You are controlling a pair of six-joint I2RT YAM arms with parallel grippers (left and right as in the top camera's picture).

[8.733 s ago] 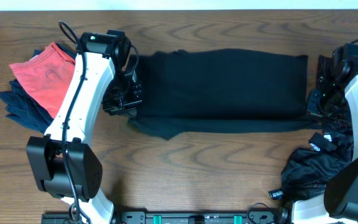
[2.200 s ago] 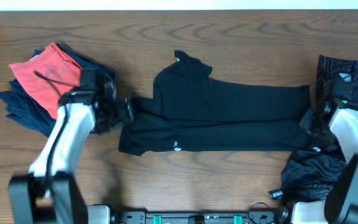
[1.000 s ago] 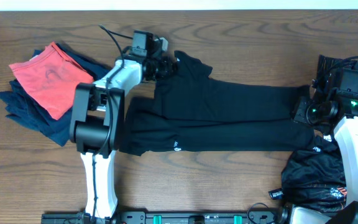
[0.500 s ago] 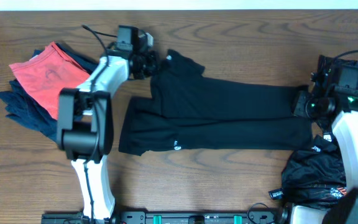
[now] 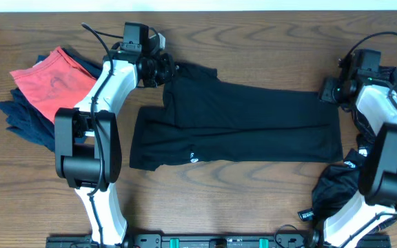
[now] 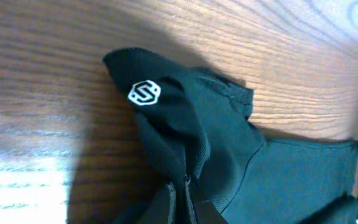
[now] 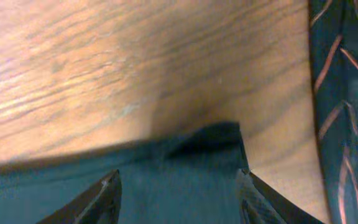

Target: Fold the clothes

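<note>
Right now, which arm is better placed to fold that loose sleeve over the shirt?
Left. The left fingers are shut on the sleeve, the one with the white logo, at that end of the shirt. The right fingers stand open over the opposite corner, holding nothing.

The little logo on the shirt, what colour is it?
White logo on the black shirt; left wrist view shows it best.

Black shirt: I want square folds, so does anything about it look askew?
Yes. The black shirt lies as a long band, but its upper-left sleeve sticks out above the band's upper edge, crumpled and pinched by the left gripper, white logo up. The left end is stepped, not flush.
</note>
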